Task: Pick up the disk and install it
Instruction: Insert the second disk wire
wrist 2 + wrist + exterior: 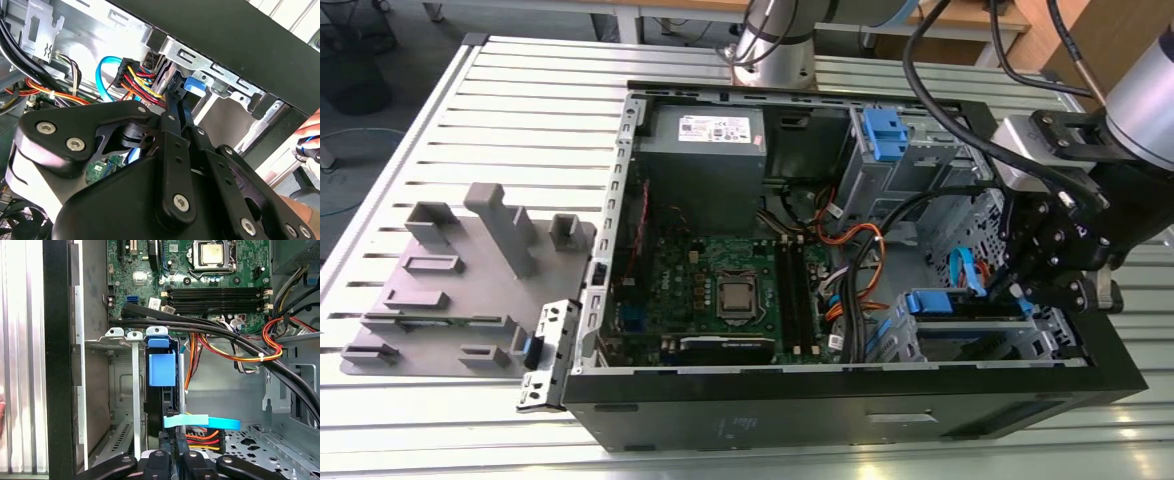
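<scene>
The disk (162, 367) stands on edge in a slot of the metal drive cage (115, 405), its blue carrier tab level with the cage rim. In the exterior view the disk (945, 302) sits low at the exterior view's right of the open computer case (854, 405). My black gripper (1027, 285) reaches down into that corner. In both wrist views the gripper (171, 440) has its fingers together with no gap, and the gripper (175, 82) ends against the disk's edge beside the blue tab (194, 84).
A second blue carrier (885, 135) sits in the upper bay, next to the grey power supply (707, 130). Thick black and orange cables (225, 337) and a blue data cable (210, 422) run close by. A grey fixture (454, 290) lies on the slatted table. A hand (306, 145) shows outside the case.
</scene>
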Available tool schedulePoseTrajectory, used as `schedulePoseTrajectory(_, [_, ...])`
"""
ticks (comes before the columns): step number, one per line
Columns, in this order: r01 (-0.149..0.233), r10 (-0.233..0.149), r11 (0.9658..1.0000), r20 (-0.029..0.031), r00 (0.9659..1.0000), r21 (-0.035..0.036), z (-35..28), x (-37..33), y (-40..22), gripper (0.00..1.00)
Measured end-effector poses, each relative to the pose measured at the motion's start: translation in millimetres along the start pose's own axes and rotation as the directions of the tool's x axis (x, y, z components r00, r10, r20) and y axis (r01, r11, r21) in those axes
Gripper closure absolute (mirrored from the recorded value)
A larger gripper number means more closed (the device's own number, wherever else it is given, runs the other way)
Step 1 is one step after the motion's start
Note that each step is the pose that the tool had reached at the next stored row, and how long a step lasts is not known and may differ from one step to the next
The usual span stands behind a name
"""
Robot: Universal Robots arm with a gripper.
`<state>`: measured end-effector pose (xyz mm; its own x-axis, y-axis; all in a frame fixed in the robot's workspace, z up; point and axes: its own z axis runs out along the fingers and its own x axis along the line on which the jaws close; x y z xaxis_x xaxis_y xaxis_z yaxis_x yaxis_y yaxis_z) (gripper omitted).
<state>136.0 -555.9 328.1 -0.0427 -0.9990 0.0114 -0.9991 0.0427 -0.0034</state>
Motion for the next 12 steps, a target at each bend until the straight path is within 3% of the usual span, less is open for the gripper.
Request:
schedulePoseTrajectory(8, [0.000,0.000,1.0000,0.0012,1.0000,-0.0002,0.8,-0.1,0.0,0.83])
schedulePoseTrajectory(9, [0.000,0.000,1.0000,0.0010,1.0000,-0.0001,0.7,0.0,0.0,0.76])
schedulePoseTrajectory(12, [0.000,0.000,1.0000,0.0003,1.0000,0.0000,0.3,0.0,0.0,0.76])
